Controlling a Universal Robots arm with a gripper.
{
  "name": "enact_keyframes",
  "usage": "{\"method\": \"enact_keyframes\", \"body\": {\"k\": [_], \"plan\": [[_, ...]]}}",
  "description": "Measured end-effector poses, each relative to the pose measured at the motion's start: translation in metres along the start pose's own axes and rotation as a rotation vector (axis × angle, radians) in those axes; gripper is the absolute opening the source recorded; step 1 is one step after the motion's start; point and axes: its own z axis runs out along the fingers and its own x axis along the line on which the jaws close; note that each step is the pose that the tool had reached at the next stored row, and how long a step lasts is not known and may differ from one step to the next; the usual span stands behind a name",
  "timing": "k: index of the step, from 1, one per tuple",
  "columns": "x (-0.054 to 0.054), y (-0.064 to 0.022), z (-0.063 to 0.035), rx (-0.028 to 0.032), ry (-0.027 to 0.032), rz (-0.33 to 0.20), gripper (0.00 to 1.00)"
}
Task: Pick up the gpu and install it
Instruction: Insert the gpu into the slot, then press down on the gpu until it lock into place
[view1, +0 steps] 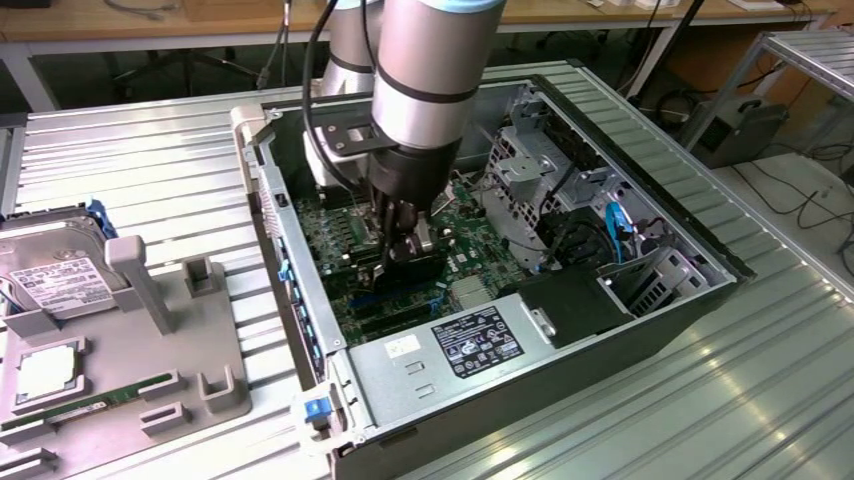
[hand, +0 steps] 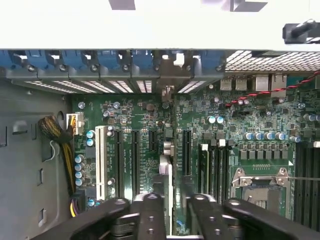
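You've got the ribbed silver metal worktop (view1: 147, 170) as the biggest thing here, and sitting on it is the open black desktop computer case (view1: 694, 300), lying on its side with the panel off. Inside it the green motherboard (hand: 240, 115) fills most of the floor, with a grey power supply box carrying a white and black label (view1: 441, 355) at the near end of the case in the exterior view.

Your silver and black robot arm (view1: 427, 90) comes straight down into the case from above. On the exterior view's left, a grey plastic parts holder (view1: 160, 330) sits on the worktop, well apart from the case, with a silver hard drive with a white label (view1: 54, 285) in it and a long narrow green RAM stick (view1: 94, 405) lying along its front.

The black pincer (hand: 172, 210) is down low over the motherboard slots. Between its fingers (hand: 150, 215) you have the gpu (hand: 167, 175), the small green card seen edge-on, standing upright and lined up along a long black expansion slot (hand: 186, 152), its end pointing toward the row of blue slot clips (hand: 115, 60) at the case's back wall. The pincer is still closing on the card. I can't tell whether the card is actually seated in the slot.
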Motion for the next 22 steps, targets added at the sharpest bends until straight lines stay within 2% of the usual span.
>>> {"method": "enact_keyframes", "body": {"k": [1,2,4,9,22], "plan": [[-0.0005,0.0,-0.0008,0.0,0.0,0.0,0.2],[-0.0009,0.0,-0.0013,0.0001,-0.0001,0.0,0.2],[-0.0015,0.0007,-0.0014,0.0002,-0.0004,0.0,0.11],[-0.003,0.0058,-0.001,0.0014,-0.0003,0.0,0.11],[-0.003,0.0059,-0.0011,0.0014,-0.0001,0.0,0.11]]}}
